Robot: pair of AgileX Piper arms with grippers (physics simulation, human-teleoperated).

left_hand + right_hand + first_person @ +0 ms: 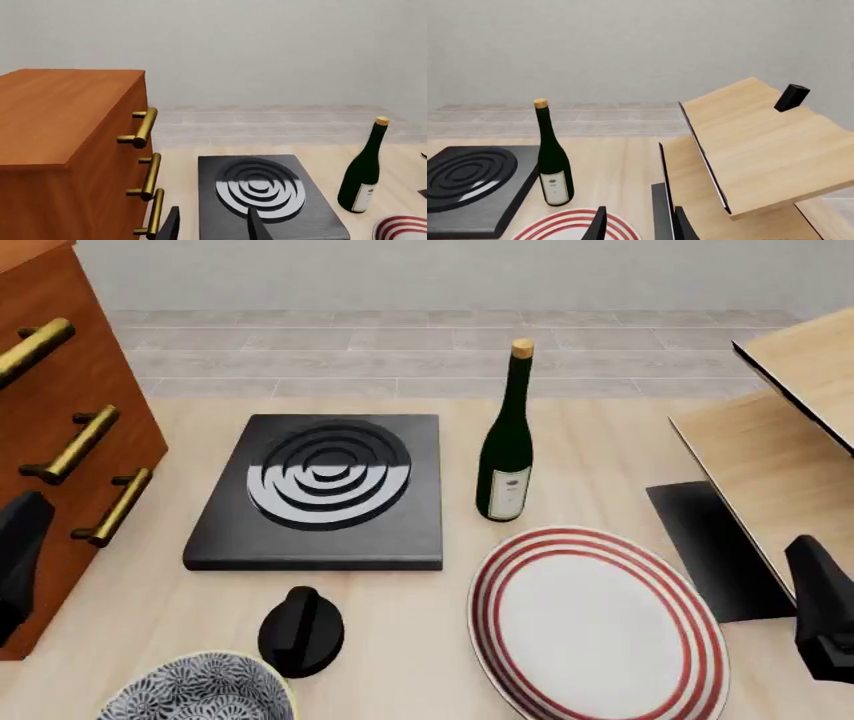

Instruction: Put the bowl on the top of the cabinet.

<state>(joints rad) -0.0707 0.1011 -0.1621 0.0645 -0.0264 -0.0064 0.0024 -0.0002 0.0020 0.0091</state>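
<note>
- The bowl [198, 690] sits on the table at the near edge, just in front of the cabinet [54, 430] and near its lowest handle; nothing grips it, so the lift looks not yet begun.
- A black knob [302, 631] stands just beside the bowl, with the hob [320, 492] beyond it.
- The left gripper [212, 225] shows fingers apart and empty, looking past the cabinet's front.
- The right gripper [637, 225] is likewise spread and empty, well away.

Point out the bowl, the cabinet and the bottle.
bowl [200, 690], front view, on its patterned inside.
cabinet [60, 115], left wrist view, on its flat top.
bottle [507, 455], front view, on its dark body above the label.
</note>
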